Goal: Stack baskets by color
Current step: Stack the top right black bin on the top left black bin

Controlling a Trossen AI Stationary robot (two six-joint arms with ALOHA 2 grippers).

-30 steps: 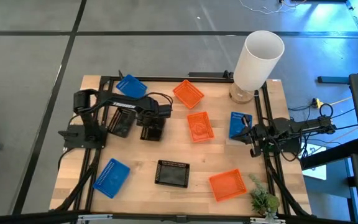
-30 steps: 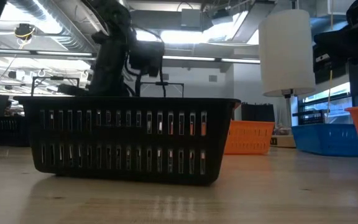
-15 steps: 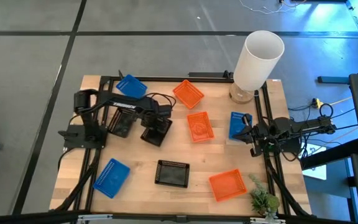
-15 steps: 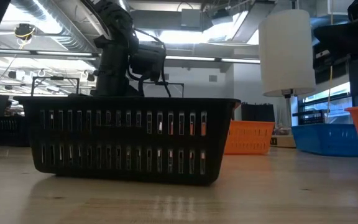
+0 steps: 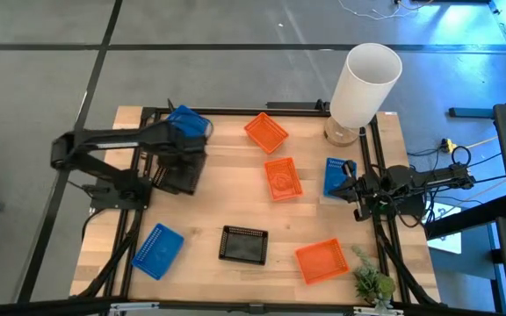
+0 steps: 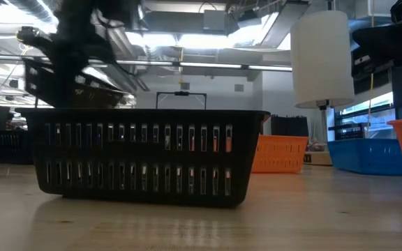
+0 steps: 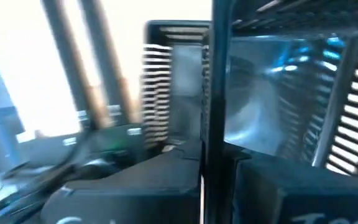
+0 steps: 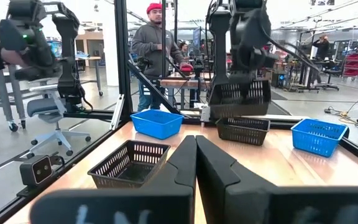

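My left gripper (image 5: 186, 151) is shut on a black basket (image 8: 238, 96) and holds it in the air near the table's far left. Below it another black basket (image 8: 244, 130) rests on its base on the table. A third black basket (image 5: 242, 244) sits near the front middle. Two blue baskets (image 5: 187, 121) (image 5: 158, 248) lie at the left and a third (image 5: 336, 174) at the right. Orange baskets (image 5: 265, 132) (image 5: 282, 177) (image 5: 321, 261) lie on the right half. My right gripper (image 8: 196, 149) is shut and waits level at the right edge. My left gripper pinches one wall of the black basket at its top rim (image 7: 207, 112), which shows edge-on between the two fingers. The fingers come from above, pointing down. The basket hangs below them, lifted clear of the table and somewhat tilted (image 6: 68, 80), over the other black basket.
A tall white cylinder (image 5: 363, 83) stands at the far right corner and a small green plant (image 5: 372, 283) at the near right corner. A black frame (image 5: 148, 114) runs around the table. People stand in the room beyond the table (image 8: 151, 50).
My left gripper has taken hold of the black basket left of the table's middle. It has lifted the basket clear and carried it toward the table's left edge, over the other black basket. That arm has drawn back to the left. The right arm has kept still.
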